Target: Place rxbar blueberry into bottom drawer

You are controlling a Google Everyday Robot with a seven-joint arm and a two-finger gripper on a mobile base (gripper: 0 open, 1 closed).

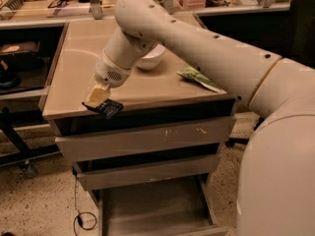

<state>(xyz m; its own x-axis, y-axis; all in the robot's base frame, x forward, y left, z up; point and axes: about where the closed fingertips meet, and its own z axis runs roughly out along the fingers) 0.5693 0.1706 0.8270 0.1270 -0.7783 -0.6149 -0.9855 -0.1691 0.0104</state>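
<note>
My gripper point(100, 100) is at the front left of the beige cabinet top point(147, 90), right at its front edge. It is shut on the rxbar blueberry point(109, 107), a small dark navy wrapper that sticks out from the fingers over the edge. The bottom drawer point(155, 208) is pulled open below, a shallow grey-beige tray with a plain flat bottom. The two upper drawers point(147, 139) are shut.
A white bowl point(151, 58) stands at the back of the cabinet top, partly behind my arm. A green chip bag point(199, 77) lies on the right of the top. A dark shelf unit point(19, 68) stands to the left. A cable point(83, 219) lies on the floor.
</note>
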